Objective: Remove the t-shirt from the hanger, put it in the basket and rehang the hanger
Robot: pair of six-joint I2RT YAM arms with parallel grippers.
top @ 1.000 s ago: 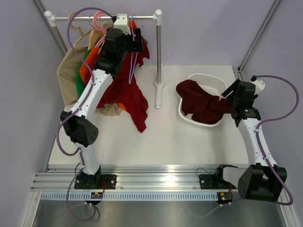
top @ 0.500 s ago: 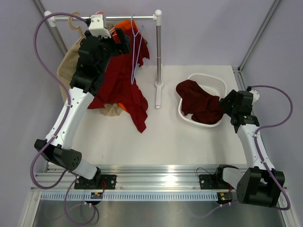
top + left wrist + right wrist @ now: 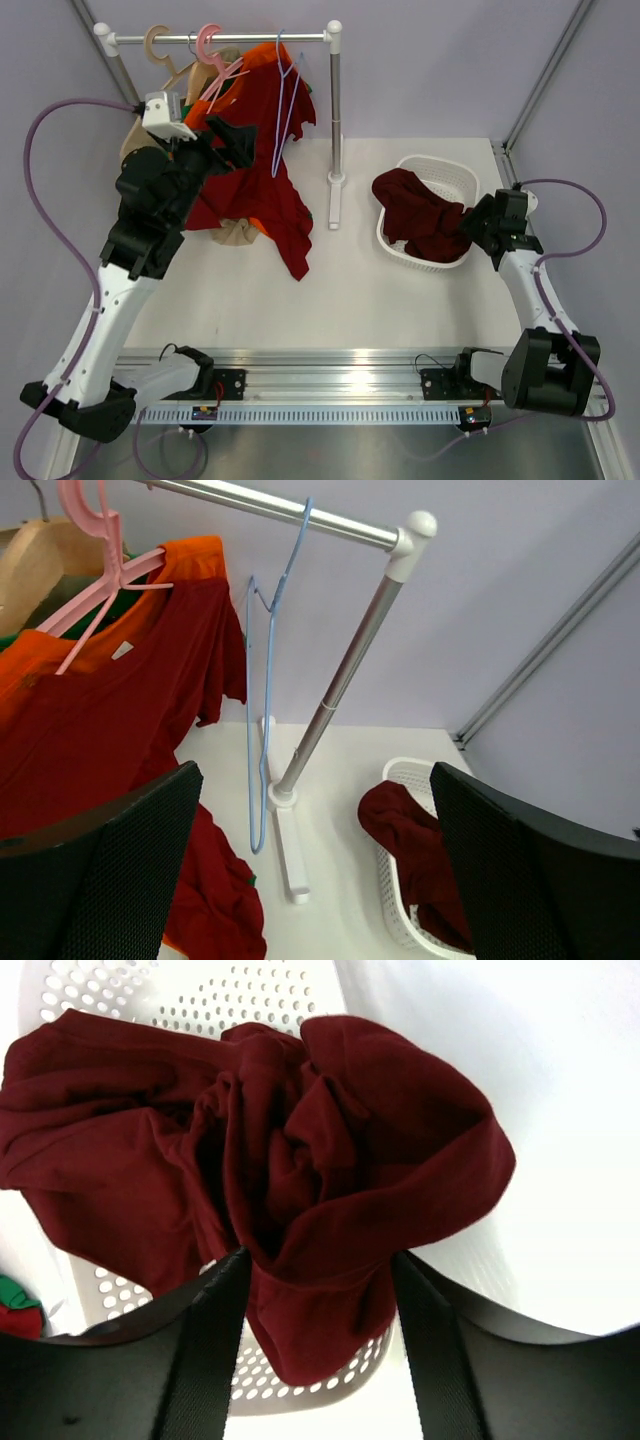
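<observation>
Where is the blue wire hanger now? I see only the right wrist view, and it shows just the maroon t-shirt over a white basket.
Observer: The hanger hangs bare on the rail, with no garment on it.
Operator: Does the left gripper hold anything?
Observer: No. The left gripper is open and empty, to the left of the hanger and apart from it.
Operator: What else hangs on that rail?
Observer: A pink hanger among the red shirt and the orange shirt, and a beige hanger further left.
</observation>
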